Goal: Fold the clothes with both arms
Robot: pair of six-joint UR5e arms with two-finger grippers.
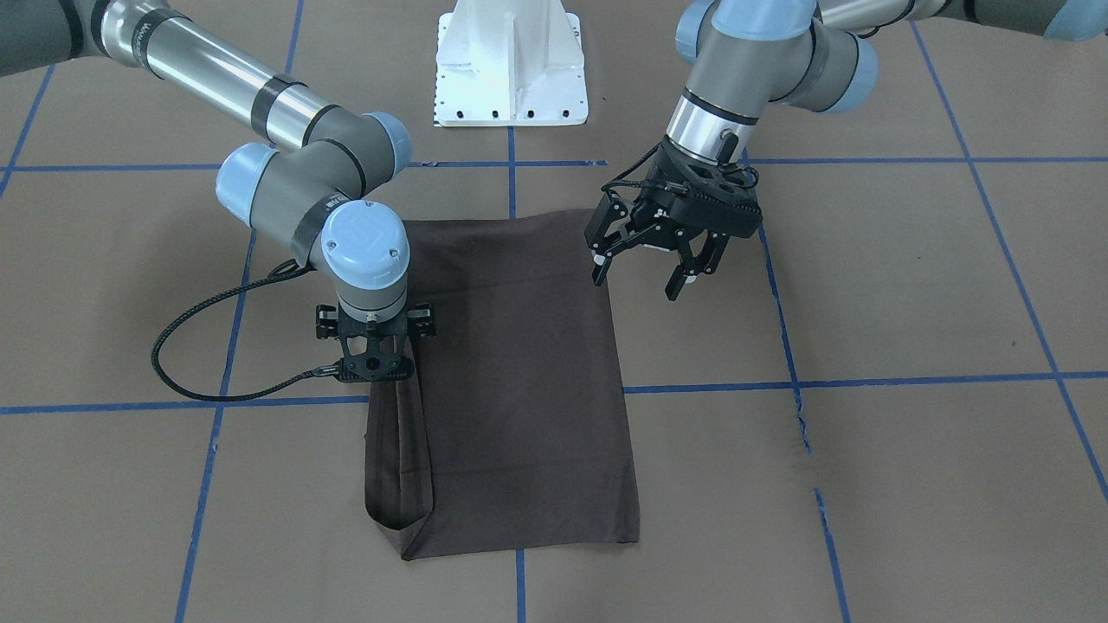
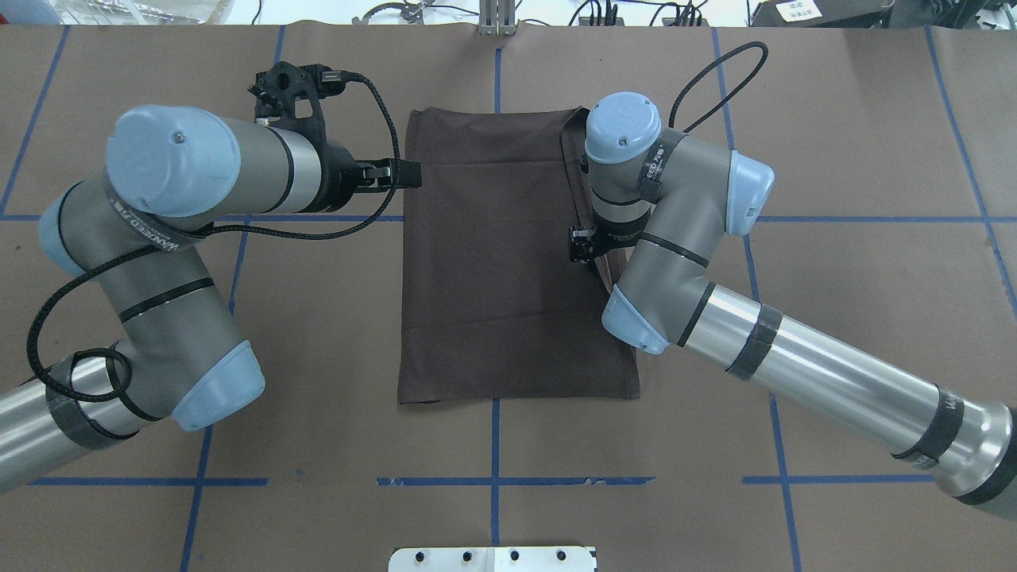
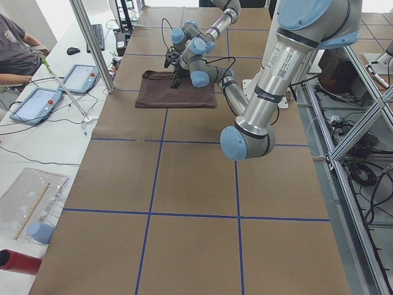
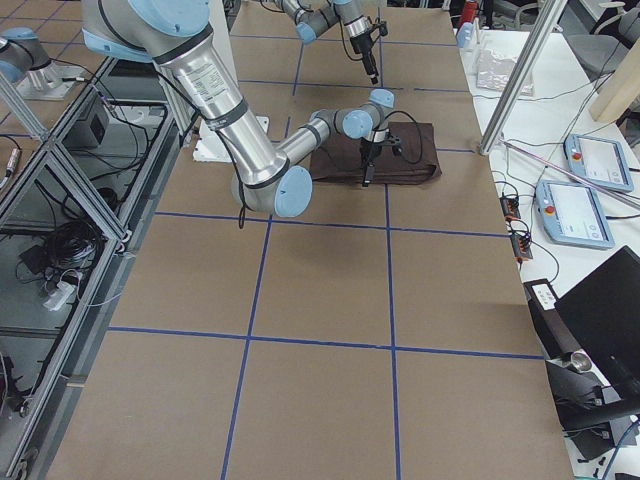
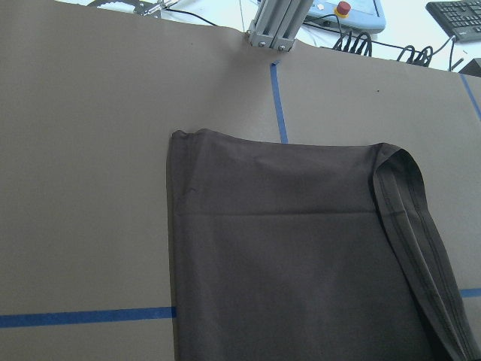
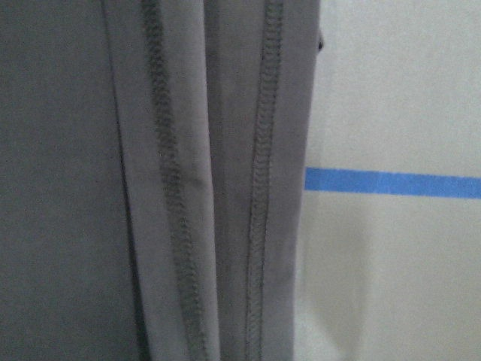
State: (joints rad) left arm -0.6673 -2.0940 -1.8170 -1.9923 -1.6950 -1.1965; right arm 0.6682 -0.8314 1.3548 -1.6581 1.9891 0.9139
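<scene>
Here: left gripper (image 1: 636, 285) splayed beside T-shirt (image 1: 519, 372); right gripper (image 1: 374, 363) over hem (image 1: 407, 450), grip indiscernible; arm lettering (image 2: 143, 226) illegible.

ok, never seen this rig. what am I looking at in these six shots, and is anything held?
Two jointed robot arms work at a brown-papered table marked with blue tape. Two pictures look down from fixed cameras on opposite sides, two look along the table from its ends, and two come from cameras on the wrists. A dark T-shirt lies folded into a rectangle. The left hand is open and empty by one edge. The right hand points down onto the stitched edge; whether it grips anything can't be made out.
</scene>
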